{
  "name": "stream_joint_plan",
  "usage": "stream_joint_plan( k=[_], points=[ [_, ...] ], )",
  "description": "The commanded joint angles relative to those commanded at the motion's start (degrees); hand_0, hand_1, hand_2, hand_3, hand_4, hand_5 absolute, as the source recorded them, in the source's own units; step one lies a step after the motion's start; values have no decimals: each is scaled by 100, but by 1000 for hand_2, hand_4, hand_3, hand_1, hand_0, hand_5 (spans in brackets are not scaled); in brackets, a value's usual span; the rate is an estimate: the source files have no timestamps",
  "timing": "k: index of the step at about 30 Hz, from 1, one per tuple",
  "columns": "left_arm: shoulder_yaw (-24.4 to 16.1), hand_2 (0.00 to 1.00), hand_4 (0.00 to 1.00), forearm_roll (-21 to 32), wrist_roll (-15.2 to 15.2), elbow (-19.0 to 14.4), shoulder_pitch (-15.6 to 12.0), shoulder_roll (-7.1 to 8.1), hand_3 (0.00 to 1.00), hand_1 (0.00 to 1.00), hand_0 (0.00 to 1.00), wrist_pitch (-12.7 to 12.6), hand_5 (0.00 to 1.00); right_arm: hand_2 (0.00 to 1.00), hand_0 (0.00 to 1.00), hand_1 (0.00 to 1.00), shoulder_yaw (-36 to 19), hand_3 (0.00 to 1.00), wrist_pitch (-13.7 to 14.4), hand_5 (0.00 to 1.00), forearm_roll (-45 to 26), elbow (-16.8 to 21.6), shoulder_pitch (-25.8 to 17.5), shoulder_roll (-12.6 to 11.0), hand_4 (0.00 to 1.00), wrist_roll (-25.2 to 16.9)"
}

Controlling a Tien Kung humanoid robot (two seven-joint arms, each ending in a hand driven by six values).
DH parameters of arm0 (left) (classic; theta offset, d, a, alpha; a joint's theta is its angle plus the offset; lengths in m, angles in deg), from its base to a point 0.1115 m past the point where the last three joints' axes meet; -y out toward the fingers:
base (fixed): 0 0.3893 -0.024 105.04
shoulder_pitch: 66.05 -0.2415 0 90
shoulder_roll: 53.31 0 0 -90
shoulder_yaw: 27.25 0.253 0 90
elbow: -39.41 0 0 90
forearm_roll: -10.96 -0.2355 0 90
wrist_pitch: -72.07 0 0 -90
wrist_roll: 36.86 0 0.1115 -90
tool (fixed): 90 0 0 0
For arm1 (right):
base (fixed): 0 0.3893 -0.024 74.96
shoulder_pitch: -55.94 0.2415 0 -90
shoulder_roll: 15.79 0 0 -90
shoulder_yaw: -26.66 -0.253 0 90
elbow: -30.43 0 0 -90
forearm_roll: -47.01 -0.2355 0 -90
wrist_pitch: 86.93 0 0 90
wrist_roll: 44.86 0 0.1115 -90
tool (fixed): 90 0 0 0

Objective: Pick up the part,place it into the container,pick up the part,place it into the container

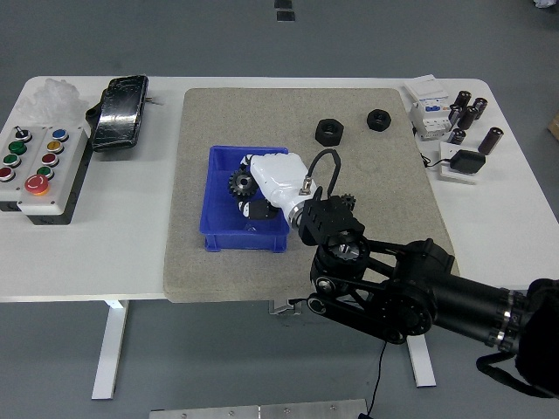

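Observation:
My right hand, white with black fingers, hangs over the blue container on the grey mat. Its fingers are opening around a black gear part inside the bin's middle. Two more black round parts lie on the mat beyond it: one near the centre back, another further right. My black right arm runs in from the lower right. No left arm shows.
A button box and a black case sit on the table's left. Small electrical parts, black cylinders and a white block, crowd the right back corner. The grey mat covers the middle.

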Motion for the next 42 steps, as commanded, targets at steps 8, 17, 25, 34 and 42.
stream_joint_plan(
  k=[8,17,25,34,42],
  points=[
    [-9,559,546,1,1,0,-21,-1,631,515,613,-2,506,992,475,789,-140,998,-215,402,65,75,-90,-44,892,0],
    [-23,559,545,2,28,0,-51,-38,631,515,613,-5,506,959,438,753,-1269,998,653,404,437,933,-738,-530,889,0],
    [-90,560,541,-43,7,0,-113,-66,630,516,613,-15,508,834,375,665,-2102,908,463,375,471,770,-1220,-1087,850,0],
    [-19,561,539,-8,67,0,-54,-24,630,515,613,1,507,828,373,663,-1660,901,78,366,535,23,-1232,-916,839,0],
    [-32,560,537,-37,38,0,-77,-42,630,517,613,2,507,729,350,611,-1431,821,-429,355,833,-321,-1124,-942,795,0]
  ],
)
